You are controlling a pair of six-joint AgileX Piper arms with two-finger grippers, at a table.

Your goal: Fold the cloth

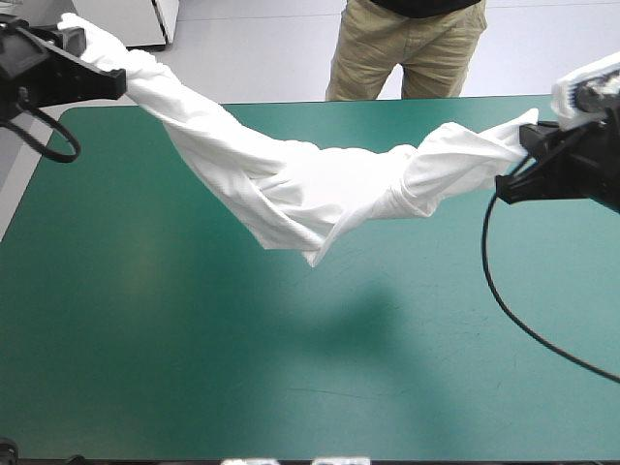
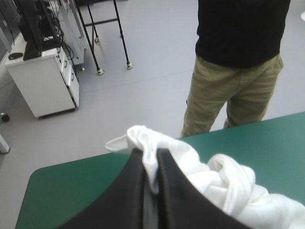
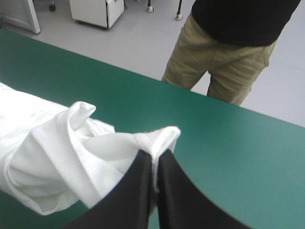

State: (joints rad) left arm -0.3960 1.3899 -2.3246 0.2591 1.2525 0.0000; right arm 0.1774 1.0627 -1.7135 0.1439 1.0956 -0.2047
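Note:
The white T-shirt [image 1: 310,189] hangs in the air above the teal-green table [image 1: 145,339], stretched between both arms as a twisted, sagging band. My left gripper [image 1: 85,48], at the far left corner, is shut on one end of the T-shirt [image 2: 157,152]; cloth shows between the black fingers [image 2: 128,186] of the gripper [image 2: 151,164]. My right gripper [image 1: 528,136], at the far right, is shut on the other end of the T-shirt [image 3: 71,152], a small fold sticking out past the tips of the gripper [image 3: 155,160]. The lowest point of the shirt dangles near the table's middle.
The table's far edge [image 1: 291,103] runs just behind the hanging shirt. A black cable [image 1: 504,300] loops from the right wrist over the table's right side.

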